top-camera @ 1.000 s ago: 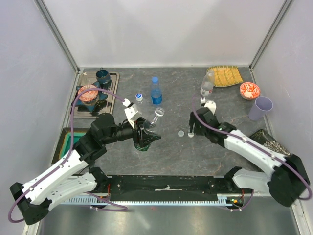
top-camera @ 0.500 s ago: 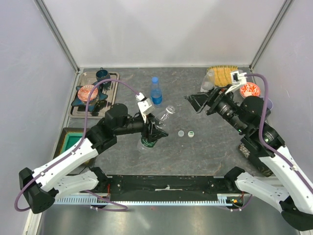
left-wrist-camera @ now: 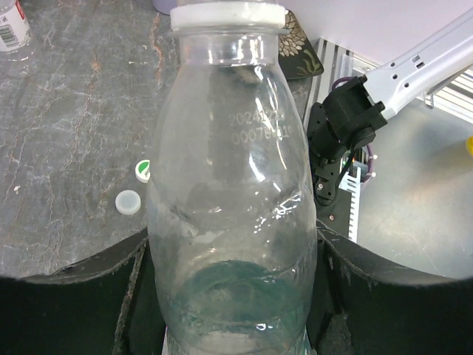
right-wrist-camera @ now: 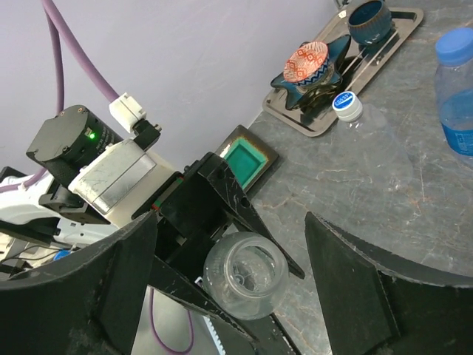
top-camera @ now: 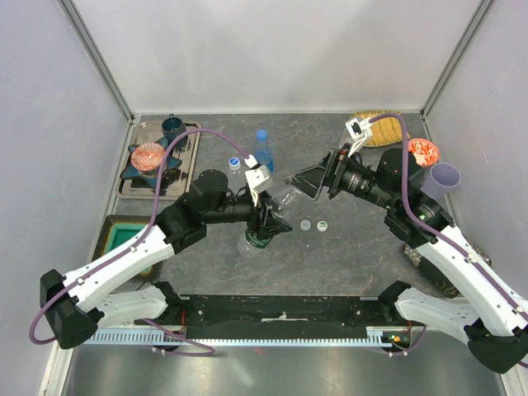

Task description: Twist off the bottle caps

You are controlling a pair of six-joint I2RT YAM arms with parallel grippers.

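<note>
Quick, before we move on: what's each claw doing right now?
Left gripper: closed on the clear bottle.
Right gripper: open, holding nothing.

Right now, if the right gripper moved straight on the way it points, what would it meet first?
Probably the bottle in the left gripper, its mouth facing the right gripper; depth is unclear.

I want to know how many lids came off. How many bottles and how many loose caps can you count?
Bottles: 4 - blue-labelled bottle, short bottle, held bottle, red-lettered bottle.
Loose caps: 2 - white cap, green-and-white cap.
Total: 6.
</note>
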